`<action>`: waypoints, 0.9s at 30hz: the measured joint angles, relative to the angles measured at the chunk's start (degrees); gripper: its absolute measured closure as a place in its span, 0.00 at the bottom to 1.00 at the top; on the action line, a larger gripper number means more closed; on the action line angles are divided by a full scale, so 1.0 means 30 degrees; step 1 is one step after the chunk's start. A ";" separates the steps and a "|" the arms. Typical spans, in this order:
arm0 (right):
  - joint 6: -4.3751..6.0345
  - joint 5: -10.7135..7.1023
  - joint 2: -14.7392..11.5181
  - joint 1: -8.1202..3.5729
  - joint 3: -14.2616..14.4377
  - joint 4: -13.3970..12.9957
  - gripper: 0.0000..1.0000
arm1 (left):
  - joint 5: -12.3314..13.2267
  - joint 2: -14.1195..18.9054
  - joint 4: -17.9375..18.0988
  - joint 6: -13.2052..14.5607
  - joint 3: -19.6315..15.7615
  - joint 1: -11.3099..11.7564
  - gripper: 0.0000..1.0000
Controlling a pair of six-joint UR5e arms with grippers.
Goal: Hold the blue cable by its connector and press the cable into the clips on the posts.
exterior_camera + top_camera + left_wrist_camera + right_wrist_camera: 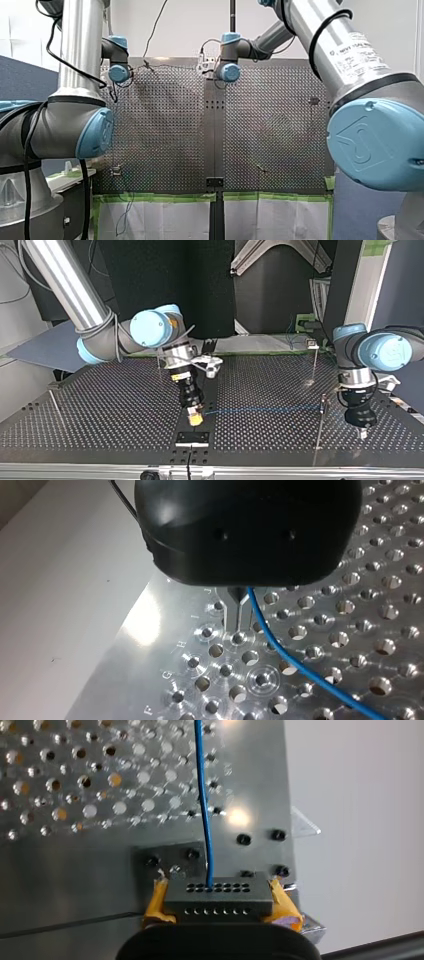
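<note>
My right gripper [195,417] stood low over the perforated worktop [100,410], its fingers closed on the black connector [217,896]. The yellow pads [156,901] pressed on either side of the block. The blue cable [260,410] left the connector from one of its holes and ran in a nearly straight, taut-looking line just above the worktop. It led away from the connector toward my left gripper [363,434].

In the left wrist view the metal fingers [235,617] were drawn together, and the cable ran right up against them under the black body. It looked pinched there, though the contact itself was partly hidden.

A thin upright post [318,432] stood well away from the connector, on the cable's line and just short of my left gripper. The cable appeared to meet it near its upper end. Whether it already sat in a clip was too small to tell. A second post [315,365] stood further from the connector, off the cable's line.

My judgement is that the step in hand was the stretching and lining-up of the cable against the first post, with the pressing-in not clearly done. The next move would call for keeping the connector steady so the line stays tight. My left gripper would meanwhile push the cable sideways and down into the clip on the post. A slack line or a bent post seemed the main risks.
</note>
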 joint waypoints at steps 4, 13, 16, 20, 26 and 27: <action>0.0006 -0.0078 0.0093 -0.0101 -0.0024 0.0016 1.00 | 0.0099 0.0002 -0.0035 0.0039 -0.0001 -0.0155 0.89; -0.0118 -0.0260 0.0112 0.0042 -0.0031 0.0699 1.00 | -0.0097 0.0006 -0.0662 0.0126 -0.0019 -0.0291 0.36; -0.0236 -0.0270 0.0114 0.0072 -0.0030 0.1047 1.00 | -0.0451 0.0098 -0.1150 0.0158 -0.0078 -0.0315 0.15; -0.0318 -0.0275 0.0114 0.0097 -0.0031 0.1242 1.00 | -0.0948 0.0367 -0.1774 0.0249 -0.0147 -0.0429 0.00; -0.0343 -0.0278 0.0115 0.0173 -0.0031 0.1369 1.00 | -0.1309 0.0734 -0.2663 0.0883 -0.0761 -0.0841 0.00; -0.0344 -0.0277 0.0114 0.0183 -0.0031 0.1370 1.00 | -0.1366 0.0824 -0.2731 0.0921 -0.0896 -0.0947 0.00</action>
